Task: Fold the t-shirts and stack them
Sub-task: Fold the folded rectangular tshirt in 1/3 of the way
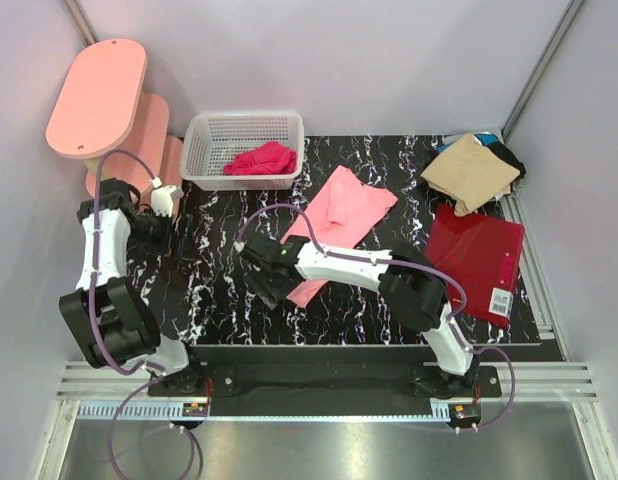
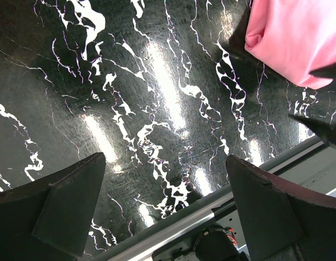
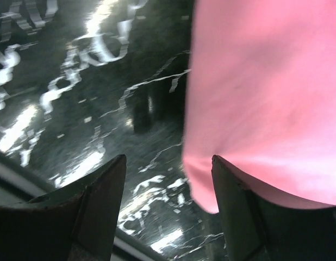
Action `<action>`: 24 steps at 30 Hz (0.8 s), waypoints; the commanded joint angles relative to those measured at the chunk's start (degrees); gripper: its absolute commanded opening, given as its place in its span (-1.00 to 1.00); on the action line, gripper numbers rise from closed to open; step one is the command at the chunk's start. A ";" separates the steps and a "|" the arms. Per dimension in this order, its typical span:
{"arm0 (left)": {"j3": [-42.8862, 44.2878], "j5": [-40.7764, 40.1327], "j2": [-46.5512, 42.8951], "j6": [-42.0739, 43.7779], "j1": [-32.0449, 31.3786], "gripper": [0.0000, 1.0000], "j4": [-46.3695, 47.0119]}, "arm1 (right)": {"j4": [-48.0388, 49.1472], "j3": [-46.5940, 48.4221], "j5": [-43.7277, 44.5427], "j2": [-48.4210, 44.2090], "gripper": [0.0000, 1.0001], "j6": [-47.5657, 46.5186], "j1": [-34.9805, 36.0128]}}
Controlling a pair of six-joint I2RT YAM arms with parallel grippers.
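Hovering right gripper (image 3: 168, 163) | salmon-pink t-shirt (image 3: 266, 81): soft, rumpled | table (image 3: 75, 81): glossy black marbled

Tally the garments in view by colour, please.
salmon-pink shirt: 1
crimson garment, in the basket: 1
tan shirt: 1
black cloth, mostly hidden behind the tan: 1
Total: 4
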 commanded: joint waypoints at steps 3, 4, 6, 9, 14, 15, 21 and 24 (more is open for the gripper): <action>2.23 -0.50 -0.21 0.49 0.67 0.98 -0.08 | 1.28 1.69 -1.35 2.78 0.43 -0.54 -6.00; 2.23 -0.50 -0.47 0.58 0.67 0.98 0.00 | 1.28 1.69 -1.44 2.61 0.43 -0.45 -6.35; 2.05 -0.76 -0.56 0.75 0.76 0.98 0.00 | 1.28 1.95 -0.22 1.13 0.43 -0.45 -7.23; 1.61 -1.20 -0.56 1.02 0.67 0.98 -0.08 | 1.20 3.09 1.98 -1.60 0.47 -1.24 -10.20; 1.61 -1.11 -0.73 1.02 0.67 0.98 -0.08 | 1.72 4.76 -2.40 -3.80 0.46 -0.27 -18.65; 1.70 -1.20 -0.82 1.11 0.76 0.98 -0.17 | 1.90 5.02 -3.02 -3.72 0.46 -0.45 -19.53; 1.87 -1.64 -0.82 1.37 0.67 0.98 -0.35 | 3.30 8.01 -11.09 -0.82 0.43 0.95 -25.77; 2.14 -1.99 -0.91 1.46 0.85 0.98 -0.44 | 3.92 8.28 -14.25 0.23 0.39 2.01 -26.92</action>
